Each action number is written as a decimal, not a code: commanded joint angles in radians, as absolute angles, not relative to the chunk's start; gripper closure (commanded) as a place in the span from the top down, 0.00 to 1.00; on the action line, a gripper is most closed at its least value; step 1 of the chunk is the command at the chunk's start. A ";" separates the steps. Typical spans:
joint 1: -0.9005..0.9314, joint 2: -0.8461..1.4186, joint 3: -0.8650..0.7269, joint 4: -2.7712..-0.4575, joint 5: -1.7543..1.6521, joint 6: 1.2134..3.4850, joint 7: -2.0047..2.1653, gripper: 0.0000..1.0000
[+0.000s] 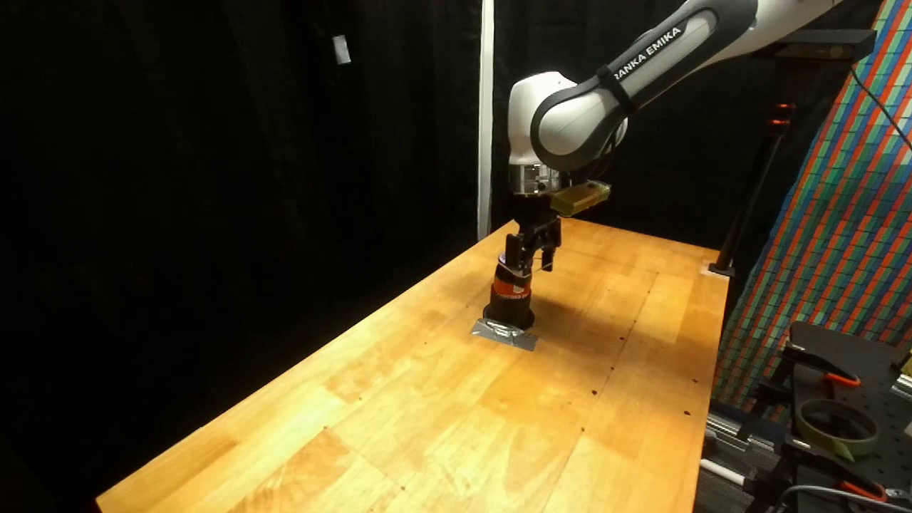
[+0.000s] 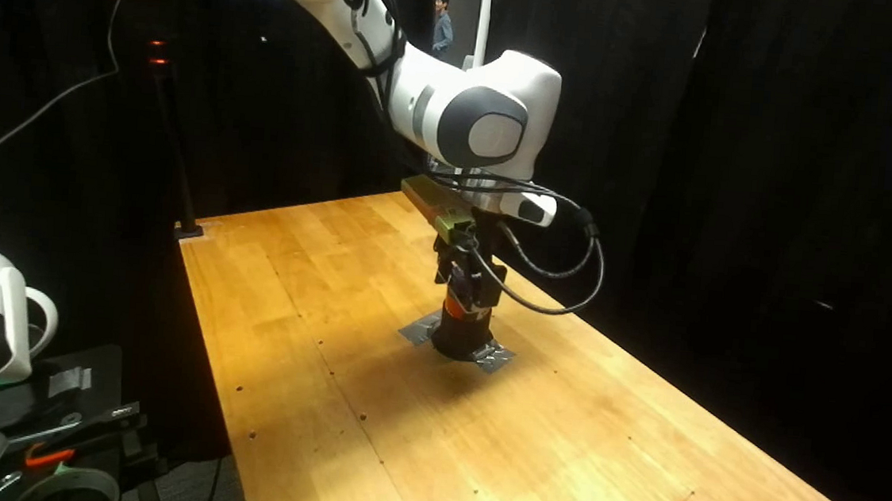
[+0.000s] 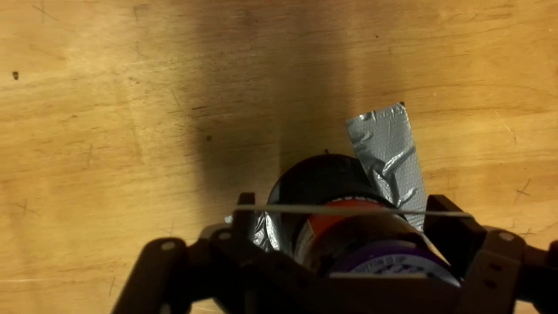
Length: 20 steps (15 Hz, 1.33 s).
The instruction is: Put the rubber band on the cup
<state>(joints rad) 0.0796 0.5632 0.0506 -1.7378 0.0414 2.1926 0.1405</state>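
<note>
The cup (image 1: 511, 288) is a small upright container, with a black base, a red-orange band and a purple-rimmed lid. It also shows in an exterior view (image 2: 462, 333) and in the wrist view (image 3: 353, 233). A pale rubber band (image 3: 337, 209) is stretched between my two spread fingers. My gripper (image 1: 531, 256) is open, fingers down, at the cup's top; it also shows in the wrist view (image 3: 347, 220). The lid lies between the fingers, nearer the right one. One strand crosses in front of the label, another over the lid. I cannot tell whether the band encircles the cup.
Silver tape (image 3: 388, 144) fixes the cup's base to the wooden table (image 1: 442, 399). A black pole (image 1: 748, 185) stands at the table's far corner. A dark side cart (image 1: 848, 370) with a tape roll (image 1: 837, 427) stands beside the table. A cable loop (image 2: 600, 267) hangs by the wrist.
</note>
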 commanded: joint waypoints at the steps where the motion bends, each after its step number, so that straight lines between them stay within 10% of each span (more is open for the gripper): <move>1: 0.117 0.474 0.013 -1.895 -0.025 2.316 0.185 1.00; 4: 0.128 0.436 0.003 -1.980 -0.054 2.430 0.216 1.00; 5: 0.131 0.421 0.000 -2.010 -0.063 2.469 0.224 0.75; 14: 0.179 0.296 -0.071 -2.281 -0.163 2.882 0.336 0.12; 20: 0.255 0.302 -0.169 -2.408 -0.170 3.218 0.412 0.07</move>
